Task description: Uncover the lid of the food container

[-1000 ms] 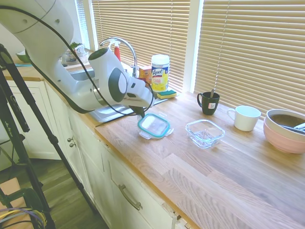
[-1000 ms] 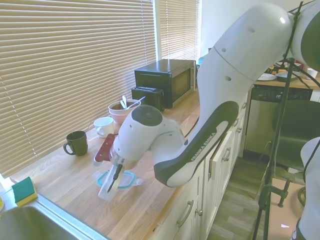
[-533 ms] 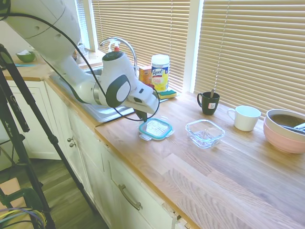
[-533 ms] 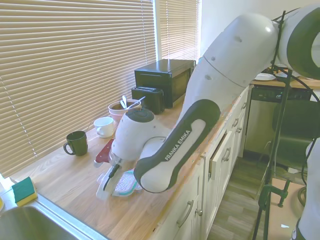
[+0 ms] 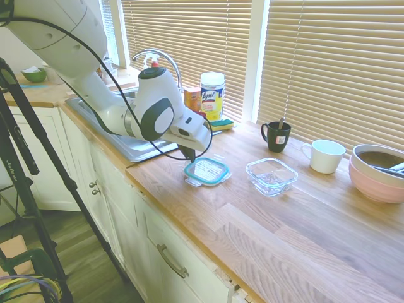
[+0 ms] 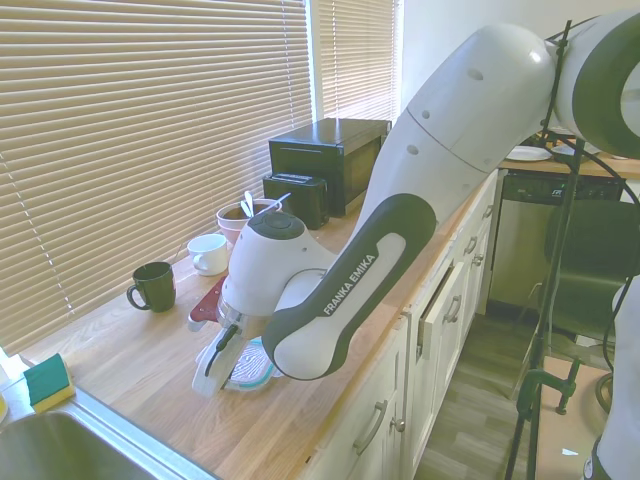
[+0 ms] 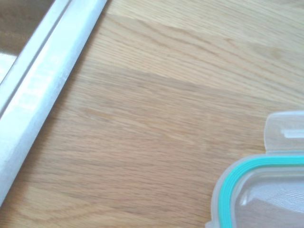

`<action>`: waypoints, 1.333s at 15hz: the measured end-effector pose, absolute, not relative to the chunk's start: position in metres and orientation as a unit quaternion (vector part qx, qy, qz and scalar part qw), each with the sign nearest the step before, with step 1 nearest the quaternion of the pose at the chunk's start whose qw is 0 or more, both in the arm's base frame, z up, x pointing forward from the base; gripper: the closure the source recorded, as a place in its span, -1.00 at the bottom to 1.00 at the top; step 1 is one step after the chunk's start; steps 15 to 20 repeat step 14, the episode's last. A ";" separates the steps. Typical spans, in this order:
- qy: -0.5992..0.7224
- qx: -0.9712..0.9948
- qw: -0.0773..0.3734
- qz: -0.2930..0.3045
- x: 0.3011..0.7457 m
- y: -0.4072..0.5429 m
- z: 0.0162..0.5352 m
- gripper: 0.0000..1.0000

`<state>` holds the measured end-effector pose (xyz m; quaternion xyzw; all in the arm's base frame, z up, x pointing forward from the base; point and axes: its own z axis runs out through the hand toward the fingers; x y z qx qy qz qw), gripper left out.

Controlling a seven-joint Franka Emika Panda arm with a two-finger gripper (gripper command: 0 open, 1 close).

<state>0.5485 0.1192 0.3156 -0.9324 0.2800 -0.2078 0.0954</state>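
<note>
At the far left of the wooden countertop (image 5: 303, 221) lies the steel sink (image 5: 136, 146), its rim a pale strip in my wrist view. My gripper (image 5: 187, 153) hangs just above the near-left edge of the lid (image 5: 206, 170); whether my fingers are spread or pressed together I cannot tell. The teal-rimmed lid lies flat on the wood, off the food container (image 5: 271, 176), which stands open just beside it to the right. Further right come a dark green mug (image 5: 276, 135), a white cup (image 5: 325, 155) and a pink bowl (image 5: 379, 172)
</note>
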 end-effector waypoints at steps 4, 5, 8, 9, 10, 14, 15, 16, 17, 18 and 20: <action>0.285 -0.932 0.091 -0.203 0.550 0.119 0.316 -1.00; 0.286 -0.932 0.090 -0.202 0.549 0.119 0.316 -1.00; 0.287 -0.932 0.089 -0.201 0.549 0.120 0.316 -1.00; 0.289 -0.932 0.089 -0.202 0.550 0.120 0.316 -1.00; 0.292 -0.930 0.088 -0.203 0.552 0.120 0.319 -1.00; 0.315 -0.922 0.075 -0.211 0.567 0.112 0.346 -1.00; 0.315 -0.922 0.075 -0.211 0.567 0.112 0.346 -1.00; 0.315 -0.922 0.075 -0.211 0.567 0.112 0.346 -1.00; 0.315 -0.922 0.075 -0.211 0.567 0.112 0.346 -1.00; 0.315 -0.922 0.075 -0.211 0.567 0.112 0.346 -1.00; 0.315 -0.922 0.075 -0.211 0.567 0.112 0.346 -1.00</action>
